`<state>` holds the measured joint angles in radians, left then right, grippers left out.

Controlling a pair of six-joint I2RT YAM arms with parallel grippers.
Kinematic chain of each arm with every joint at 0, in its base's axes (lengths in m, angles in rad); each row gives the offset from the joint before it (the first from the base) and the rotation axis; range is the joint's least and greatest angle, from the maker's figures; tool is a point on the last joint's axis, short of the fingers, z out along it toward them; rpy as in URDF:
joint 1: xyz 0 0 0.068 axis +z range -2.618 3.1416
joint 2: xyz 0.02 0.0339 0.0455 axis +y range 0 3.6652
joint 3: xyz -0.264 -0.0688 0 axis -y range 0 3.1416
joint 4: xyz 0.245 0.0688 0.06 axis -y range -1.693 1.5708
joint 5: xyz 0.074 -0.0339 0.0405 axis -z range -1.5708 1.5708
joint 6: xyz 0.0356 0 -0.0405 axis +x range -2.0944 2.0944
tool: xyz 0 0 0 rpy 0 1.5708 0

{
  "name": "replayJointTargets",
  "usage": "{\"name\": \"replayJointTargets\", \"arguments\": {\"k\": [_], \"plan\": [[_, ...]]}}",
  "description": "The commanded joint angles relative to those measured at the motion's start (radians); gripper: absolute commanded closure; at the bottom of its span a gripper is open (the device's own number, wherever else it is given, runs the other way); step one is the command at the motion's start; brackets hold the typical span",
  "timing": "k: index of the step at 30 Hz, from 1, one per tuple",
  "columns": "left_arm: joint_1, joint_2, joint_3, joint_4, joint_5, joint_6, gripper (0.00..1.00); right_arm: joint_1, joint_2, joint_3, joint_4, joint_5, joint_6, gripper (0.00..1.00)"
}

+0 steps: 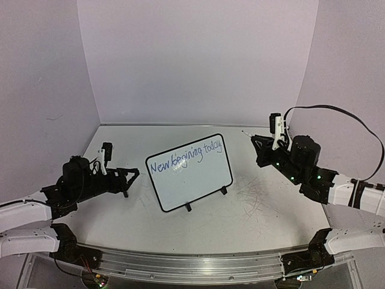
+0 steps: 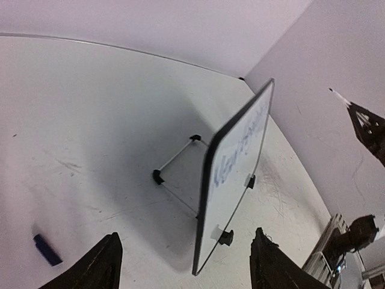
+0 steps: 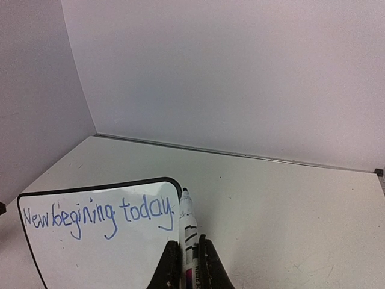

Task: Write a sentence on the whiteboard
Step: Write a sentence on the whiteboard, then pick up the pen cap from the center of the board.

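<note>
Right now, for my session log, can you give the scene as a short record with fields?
board: small white rectangular whiteboard with a thin black frame, upright on its wire stand, mid-table
writing: blue handwritten marker sentence, "New begining today", one line slanting upward near the top
left arm: jaws open, empty, apart from the whiteboard
right arm: jaws shut on a white marker pen, tip apart from the whiteboard
loose item: small blue object on the table near the left arm, perhaps a cap
</note>
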<state>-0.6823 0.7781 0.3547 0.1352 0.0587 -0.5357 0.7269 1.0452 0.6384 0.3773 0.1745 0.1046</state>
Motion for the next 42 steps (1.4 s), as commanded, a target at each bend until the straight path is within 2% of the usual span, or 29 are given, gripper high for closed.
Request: {"name": "replayJointTargets", "arguments": {"k": [1,5,8,15,19,31,37,42], "plan": [[-0.002,-0.064,0.080,-0.375,-0.312,-0.269,0.26,-0.002,0.015,0.010,0.042,-0.015,-0.046,1.00],[0.009,0.123,0.221,-0.546,-0.348,-0.330,0.31,-0.001,0.009,0.014,0.038,-0.017,-0.067,1.00],[0.036,0.293,0.304,-0.622,-0.321,-0.338,0.30,-0.001,-0.018,0.009,0.031,0.004,-0.093,1.00],[0.066,0.496,0.382,-0.637,-0.237,-0.318,0.27,-0.001,-0.056,-0.004,0.023,-0.004,-0.096,1.00],[0.067,0.548,0.370,-0.636,-0.211,-0.320,0.28,-0.001,-0.059,-0.009,0.021,-0.033,-0.086,1.00],[0.074,0.777,0.458,-0.577,-0.257,-0.259,0.52,-0.001,-0.070,-0.012,0.020,-0.094,-0.074,1.00],[0.075,0.859,0.482,-0.571,-0.299,-0.232,0.58,-0.001,-0.079,-0.017,0.017,-0.086,-0.075,1.00],[0.073,0.896,0.469,-0.571,-0.334,-0.225,0.72,-0.001,-0.071,-0.011,0.017,-0.084,-0.078,1.00]]}}
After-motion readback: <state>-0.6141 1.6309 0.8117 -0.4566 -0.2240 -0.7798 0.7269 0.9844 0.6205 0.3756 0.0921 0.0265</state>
